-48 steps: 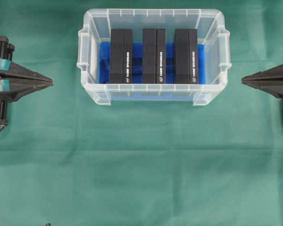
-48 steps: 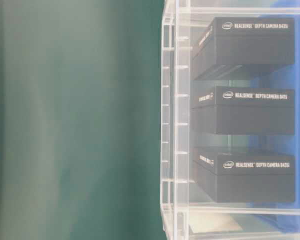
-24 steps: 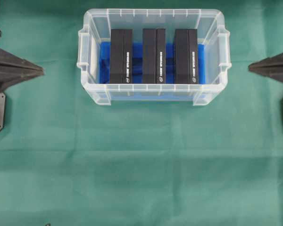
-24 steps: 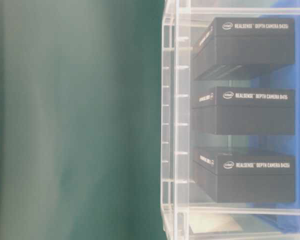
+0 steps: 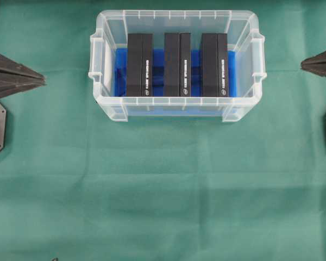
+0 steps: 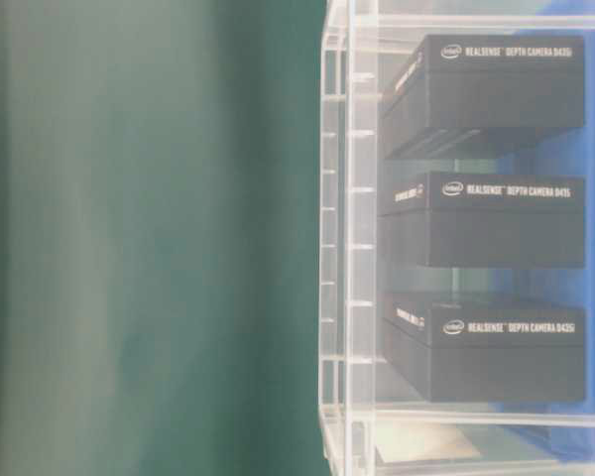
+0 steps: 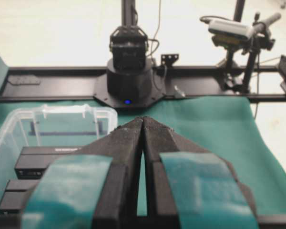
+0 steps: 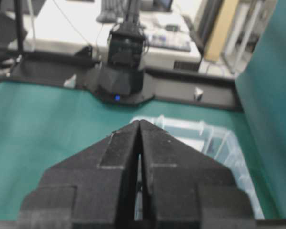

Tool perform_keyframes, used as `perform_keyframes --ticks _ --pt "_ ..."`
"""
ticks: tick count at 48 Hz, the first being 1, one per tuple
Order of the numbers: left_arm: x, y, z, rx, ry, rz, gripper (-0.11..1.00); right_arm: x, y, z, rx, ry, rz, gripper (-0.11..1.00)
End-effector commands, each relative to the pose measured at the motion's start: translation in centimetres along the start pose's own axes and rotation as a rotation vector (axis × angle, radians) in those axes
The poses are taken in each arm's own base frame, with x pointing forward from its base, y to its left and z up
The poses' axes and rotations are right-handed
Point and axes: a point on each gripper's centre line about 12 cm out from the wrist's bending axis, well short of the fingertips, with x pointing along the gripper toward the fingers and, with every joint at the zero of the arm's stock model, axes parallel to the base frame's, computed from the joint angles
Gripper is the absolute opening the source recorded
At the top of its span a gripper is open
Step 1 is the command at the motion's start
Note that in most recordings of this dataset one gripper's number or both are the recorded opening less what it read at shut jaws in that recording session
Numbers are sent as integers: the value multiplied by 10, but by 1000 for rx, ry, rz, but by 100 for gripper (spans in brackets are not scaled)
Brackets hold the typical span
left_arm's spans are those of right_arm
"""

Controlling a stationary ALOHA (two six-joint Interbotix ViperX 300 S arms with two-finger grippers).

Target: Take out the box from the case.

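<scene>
- The case (image 5: 176,109), a large clear plastic rectangular bin with rim handles and a blue cloth lining on its bottom, sits on the green cloth-covered table (image 5: 163,190); it serves as the landmark here.
- Three black rectangular cardboard boxes stand on edge inside the case, side by side with gaps between them: the left box (image 5: 139,64), the middle box (image 5: 177,64) and the right box (image 5: 214,64). All three sit within the walls, so nothing is out yet.
- The left gripper (image 5: 42,80) is well to the left of the case, its black pointed jaws pressed together and holding nothing.
- The right gripper (image 5: 304,64) is well to the right of the case, jaws likewise closed tight and empty.
- Judged from this, the task is at its start: approach, opening of the jaws, grasp, lift and placing outside the case all remain.
</scene>
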Motion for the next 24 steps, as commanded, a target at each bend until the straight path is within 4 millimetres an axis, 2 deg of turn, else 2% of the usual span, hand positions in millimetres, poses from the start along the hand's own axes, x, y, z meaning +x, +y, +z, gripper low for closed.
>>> perform_keyframes --ticks 1,7,16,24 --pt "4 -3 9 -5 5 -11 1 -3 0 6 15 31 1 0" --pt "7 -4 7 -50 109 -14 1 -9 0 -5 67 228 -8 0" --pt "3 -4 -1 -149 379 19 1 -28 0 -13 152 502 -46 0" --pt "0 -3 -9 -230 612 71 1 -36 -2 -20 215 703 -101 0"
